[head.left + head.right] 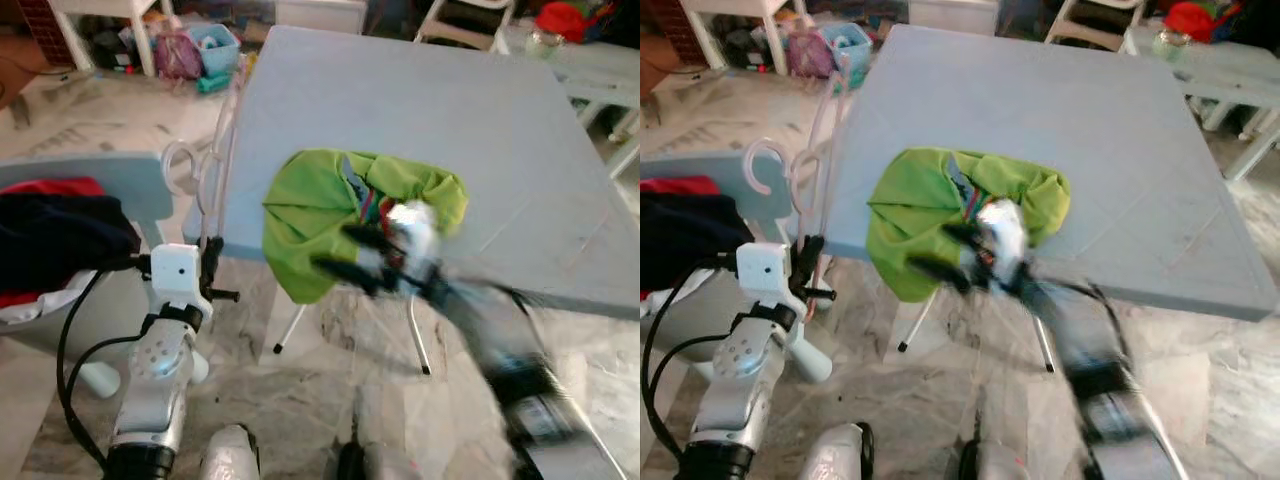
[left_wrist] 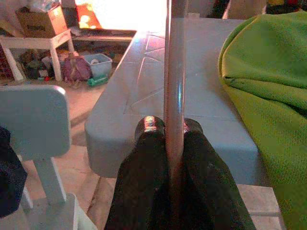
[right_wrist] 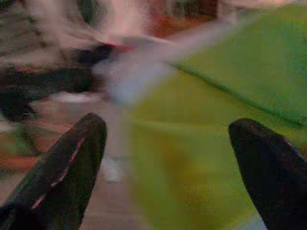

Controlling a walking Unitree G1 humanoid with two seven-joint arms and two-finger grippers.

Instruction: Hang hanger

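Jaws: the left gripper (image 2: 175,132) is closed tight on the pale pink hanger (image 1: 215,150), both fingers (image 2: 144,158) pressed against its bar; the right gripper (image 3: 168,158) stands wide apart with nothing between the fingers, the green garment directly ahead of it. Taking the light blue worktop (image 1: 420,120) as the landmark: it occupies most of the head views, and a folding leg frame shows beneath its near edge. The green garment (image 1: 330,205) lies crumpled on the near part of the worktop and drapes over that near edge. The right arm is motion-blurred and reaches up from below the near edge, its gripper at the garment's hanging front; contact cannot be determined from the blur. The left arm stands off the worktop's near left corner, holding the hanger upright alongside the left edge, hook curled out to the left partway up, beside the corner; whether the hanger touches the worktop cannot be told. A light blue chair (image 1: 125,190) sits left of the worktop, carrying dark and red clothing (image 1: 55,235). Beyond the far left corner, a blue bin (image 1: 215,45) and bags rest on the floor.
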